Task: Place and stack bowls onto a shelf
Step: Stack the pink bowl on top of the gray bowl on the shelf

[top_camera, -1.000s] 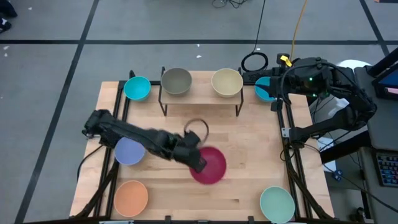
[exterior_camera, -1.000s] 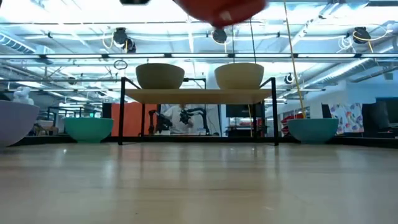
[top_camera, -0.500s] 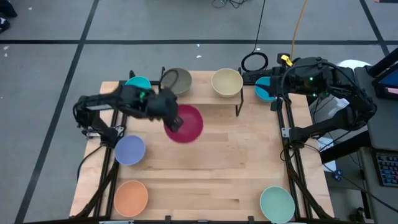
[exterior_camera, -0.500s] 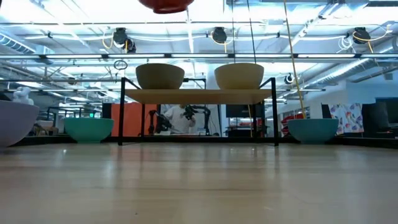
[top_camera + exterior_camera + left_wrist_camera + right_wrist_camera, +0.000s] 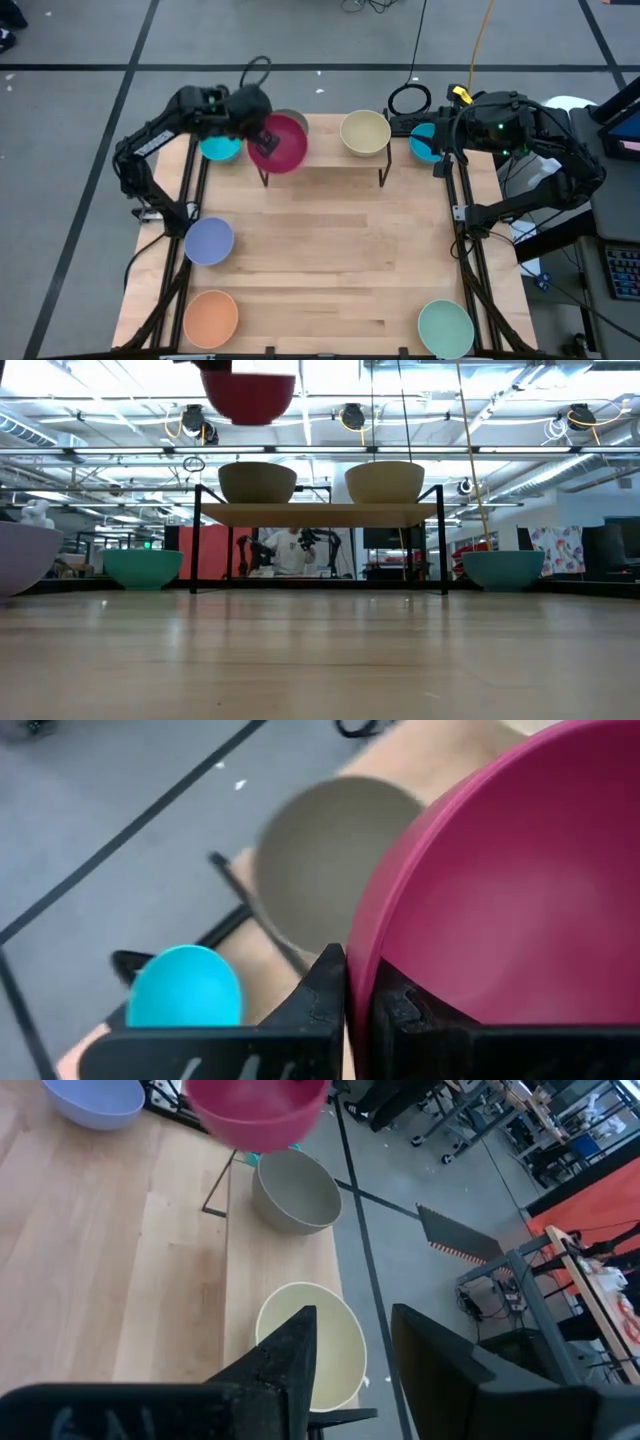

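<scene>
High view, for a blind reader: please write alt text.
The left hand holds a magenta bowl by its rim above the olive bowl on the shelf, beside a cream bowl. Five more bowls sit around the table; the right arm waits at the table's right edge.

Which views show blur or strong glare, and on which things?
Left wrist view: the olive-grey bowl and cyan bowl look soft, while the magenta bowl in the left gripper is clearer. Low view: bright ceiling lights behind the shelf wash out the top. High view: even light, no glare.
</scene>
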